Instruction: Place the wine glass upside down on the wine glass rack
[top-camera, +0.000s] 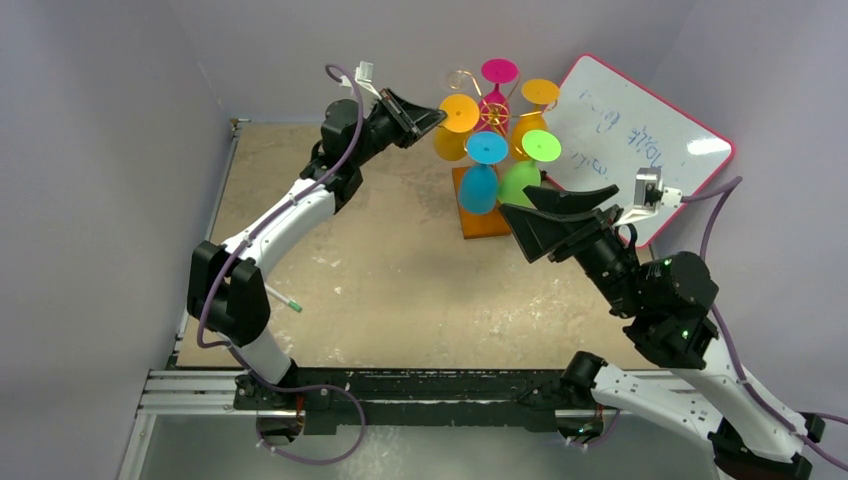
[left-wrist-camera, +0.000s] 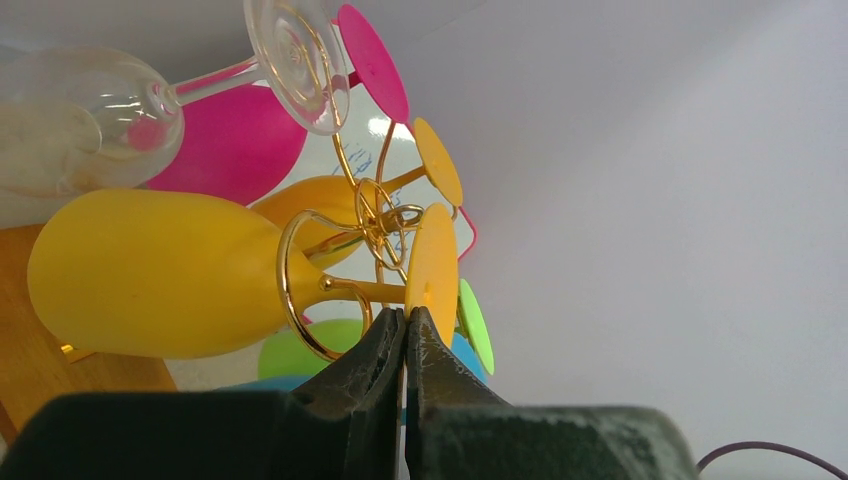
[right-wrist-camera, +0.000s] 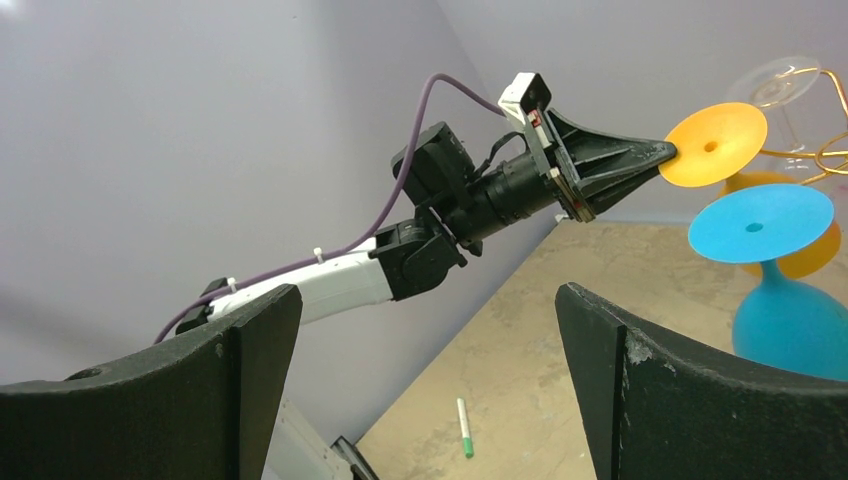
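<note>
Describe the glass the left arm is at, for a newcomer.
Find the gold wire rack on its wooden base, beside the whiteboard. Glasses hang on it upside down; yours is the yellow glass on its left side. Unlike the other yellow one, back right, its foot meets the shut jaws of the left arm.

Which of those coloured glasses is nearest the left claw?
The yellow-orange glass on the rack, left side: the shut left gripper ends at its round foot; the others hang farther off.

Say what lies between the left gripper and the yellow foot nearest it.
Nothing: the left gripper touches that yellow foot at its rim, clearest in the right wrist view.
</note>
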